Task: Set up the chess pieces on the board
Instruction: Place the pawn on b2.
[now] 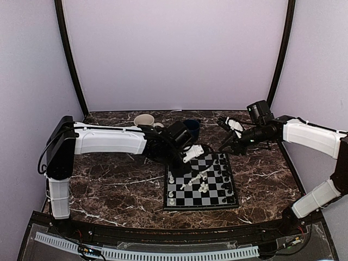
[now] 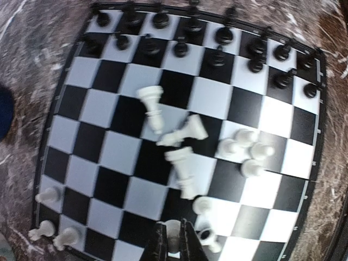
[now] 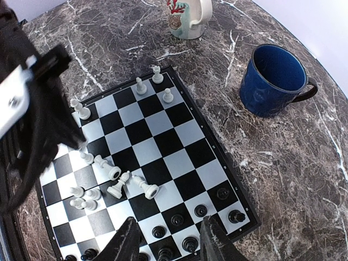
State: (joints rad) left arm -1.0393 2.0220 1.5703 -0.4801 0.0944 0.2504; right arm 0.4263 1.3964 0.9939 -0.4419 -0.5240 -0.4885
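Note:
The board (image 1: 215, 196) lies at the table's middle. Black chess pieces (image 1: 225, 174) stand in two rows along its right side. Three white pieces (image 2: 182, 157) lie toppled at mid-board, with a cluster of upright white pawns (image 2: 247, 149) beside them. A few white pieces (image 3: 157, 73) stand along the left side. My left gripper (image 2: 172, 223) is low over the board (image 2: 109, 152), shut on a small white piece (image 2: 173, 235). My right gripper (image 3: 169, 220) hangs open above the black rows (image 3: 201, 209), holding nothing. In the top view the left gripper (image 1: 187, 163) is over the board's far-left part and the right gripper (image 1: 224, 147) is beyond its far-right corner.
A blue mug (image 3: 272, 81) and a cream mug (image 3: 187, 16) stand on the marble table behind the board (image 3: 163, 141). The left arm (image 3: 32, 109) reaches over the board's white side. In the top view the mugs (image 1: 145, 119) sit behind the left forearm.

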